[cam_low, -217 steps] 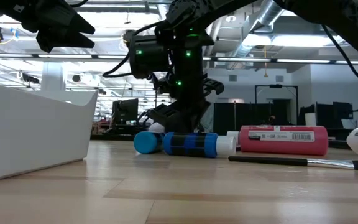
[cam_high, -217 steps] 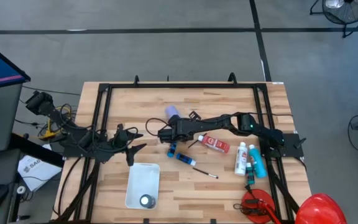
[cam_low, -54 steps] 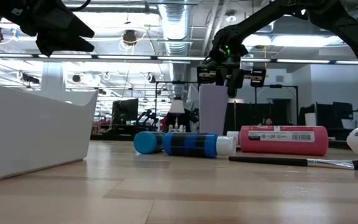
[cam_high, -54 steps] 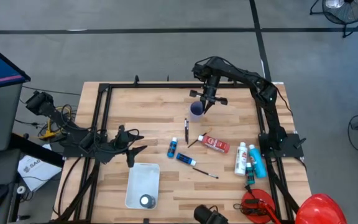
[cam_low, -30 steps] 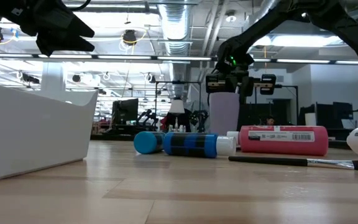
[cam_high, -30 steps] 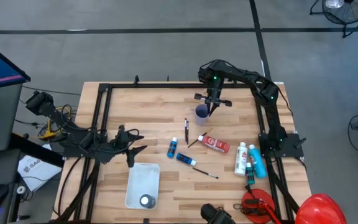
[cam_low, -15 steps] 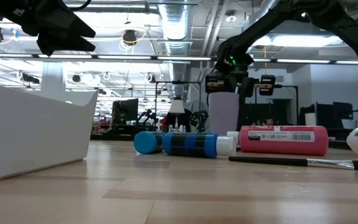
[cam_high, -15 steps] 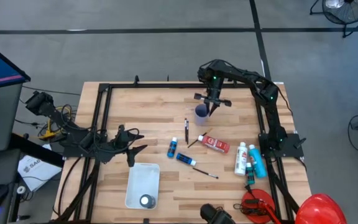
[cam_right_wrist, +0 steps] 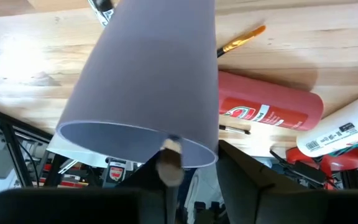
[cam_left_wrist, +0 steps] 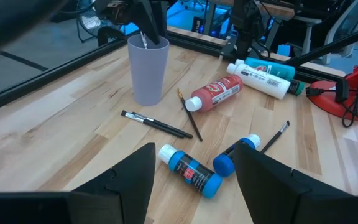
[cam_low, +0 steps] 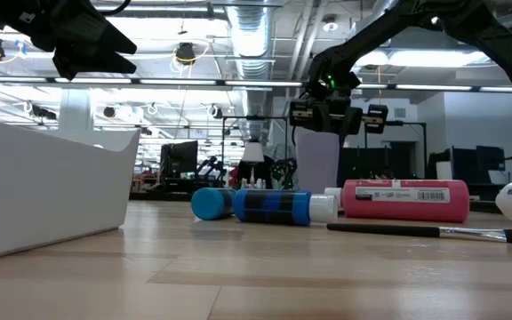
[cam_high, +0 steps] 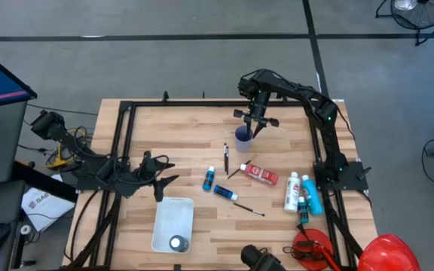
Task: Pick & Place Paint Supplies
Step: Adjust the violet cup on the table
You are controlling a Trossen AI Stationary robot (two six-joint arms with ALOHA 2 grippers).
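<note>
On the wooden table (cam_high: 179, 124) a lilac cup (cam_high: 242, 135) stands upright near the far edge. The right gripper (cam_high: 254, 124) hangs over its rim, closed on a brush (cam_right_wrist: 168, 163) dipping inside. Bottles (cam_high: 261, 174) and brushes lie nearby. The left gripper (cam_high: 161, 177), fingers spread, waits beside the tray (cam_high: 173, 224).

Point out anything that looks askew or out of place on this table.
Only the lavender cup stands upright; the red bottle, the blue bottles and the brushes lie scattered on their sides. The right pincer is at the cup's rim. No spill or damage shows.
</note>
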